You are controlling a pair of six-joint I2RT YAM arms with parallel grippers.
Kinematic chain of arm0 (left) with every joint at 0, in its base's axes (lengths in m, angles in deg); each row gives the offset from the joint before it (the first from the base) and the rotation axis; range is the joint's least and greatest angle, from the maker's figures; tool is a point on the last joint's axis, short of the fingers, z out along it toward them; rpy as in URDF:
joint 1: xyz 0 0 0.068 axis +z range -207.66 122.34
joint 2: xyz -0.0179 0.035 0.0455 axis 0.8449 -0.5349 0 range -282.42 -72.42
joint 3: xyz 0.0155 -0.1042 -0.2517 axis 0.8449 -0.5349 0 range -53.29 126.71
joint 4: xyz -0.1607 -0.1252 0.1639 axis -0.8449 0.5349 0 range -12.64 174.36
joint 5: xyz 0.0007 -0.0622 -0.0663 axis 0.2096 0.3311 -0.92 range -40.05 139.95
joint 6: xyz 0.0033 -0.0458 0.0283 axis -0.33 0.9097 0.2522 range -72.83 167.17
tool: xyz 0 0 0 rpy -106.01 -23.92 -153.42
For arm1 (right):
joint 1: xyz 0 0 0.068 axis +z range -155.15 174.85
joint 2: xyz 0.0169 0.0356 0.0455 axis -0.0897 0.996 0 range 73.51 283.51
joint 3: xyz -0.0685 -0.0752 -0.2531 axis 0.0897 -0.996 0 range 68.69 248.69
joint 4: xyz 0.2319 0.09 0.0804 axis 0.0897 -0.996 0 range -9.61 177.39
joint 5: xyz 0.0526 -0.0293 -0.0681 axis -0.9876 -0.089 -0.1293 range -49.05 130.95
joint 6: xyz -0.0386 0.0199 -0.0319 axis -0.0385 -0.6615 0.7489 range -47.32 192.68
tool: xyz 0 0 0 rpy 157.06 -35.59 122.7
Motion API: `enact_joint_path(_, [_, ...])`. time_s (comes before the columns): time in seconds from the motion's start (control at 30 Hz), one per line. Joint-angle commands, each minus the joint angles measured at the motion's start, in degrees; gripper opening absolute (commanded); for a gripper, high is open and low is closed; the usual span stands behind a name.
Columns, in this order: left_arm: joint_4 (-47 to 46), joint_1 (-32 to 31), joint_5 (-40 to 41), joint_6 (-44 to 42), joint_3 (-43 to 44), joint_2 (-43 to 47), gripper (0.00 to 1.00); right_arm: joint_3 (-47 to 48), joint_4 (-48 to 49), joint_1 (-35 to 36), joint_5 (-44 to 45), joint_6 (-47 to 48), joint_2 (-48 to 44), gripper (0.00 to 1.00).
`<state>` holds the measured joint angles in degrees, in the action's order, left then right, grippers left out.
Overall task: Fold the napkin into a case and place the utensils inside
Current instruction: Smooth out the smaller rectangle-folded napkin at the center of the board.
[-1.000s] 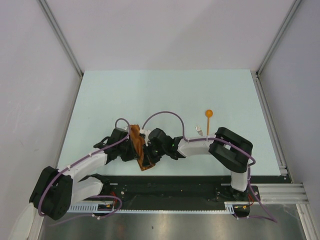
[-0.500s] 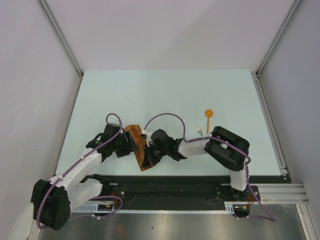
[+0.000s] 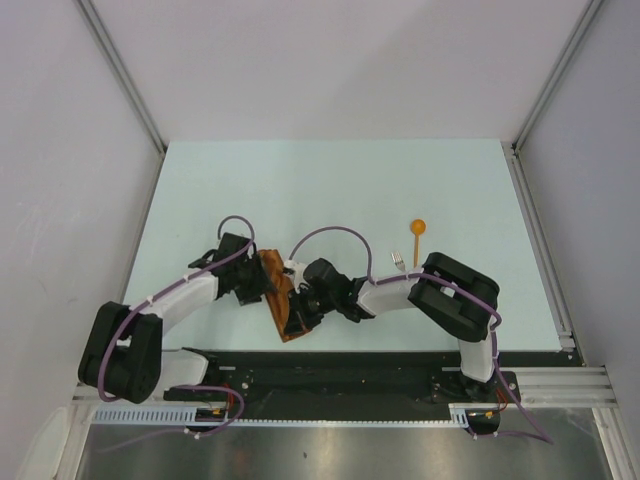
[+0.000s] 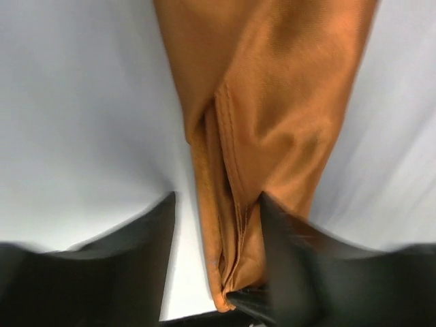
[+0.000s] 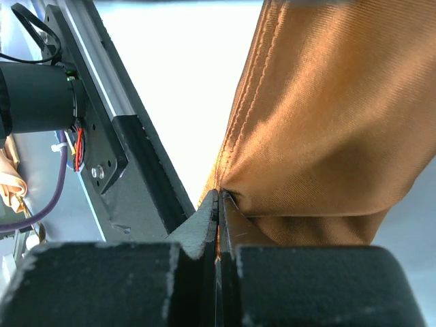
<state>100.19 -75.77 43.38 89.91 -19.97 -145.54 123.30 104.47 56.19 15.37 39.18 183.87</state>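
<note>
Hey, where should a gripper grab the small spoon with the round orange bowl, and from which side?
Grip the small orange-bowled spoon by its thin handle just behind the bowl, coming straight down, fingers closing across it. It lies flat, and the small silver fork crowds the handle's near end.

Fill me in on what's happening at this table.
Two arms are folding a rust-orange napkin near the front of the table. The right fingers are shut on its near end, pinching the cloth. The left fingers stand open astride the folded strip and are not gripping it. The fork and spoon lie off to the right, apart from the napkin and not yet inside.
</note>
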Motion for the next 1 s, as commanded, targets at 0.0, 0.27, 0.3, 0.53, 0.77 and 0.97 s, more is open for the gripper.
enact_joint_path(0.0, [-3.14, 1.50, 4.01, -1.69, 1.31, -0.79, 0.40, -1.17, -1.60, -0.43, 0.53, 1.50, -0.76, 0.00])
enact_joint_path(0.27, [-9.20, 2.46, 3.06, -2.49, -1.24, -0.27, 0.18, 2.52, -9.87, -0.43, 4.40, 6.25, -4.28, 0.00])
enact_joint_path(0.3, [-9.64, 2.55, 2.79, -2.92, -1.33, -0.18, 0.16, 2.87, -10.66, -1.04, 4.23, 6.34, -4.46, 0.00])
enact_joint_path(0.53, [-9.99, 3.34, 2.79, -3.37, -1.50, 1.23, 0.19, 10.50, -12.42, -5.88, 0.01, 4.32, -1.83, 0.00])
enact_joint_path(0.77, [-7.20, 3.87, 1.47, -2.76, -0.02, -0.35, 0.34, 14.12, -8.91, -6.23, -1.40, 3.09, 5.02, 0.00])
enact_joint_path(0.97, [-1.57, 5.97, 4.28, -2.93, 3.75, 7.72, 0.56, 11.49, -5.84, -6.15, -1.13, 2.65, 7.76, 0.00])
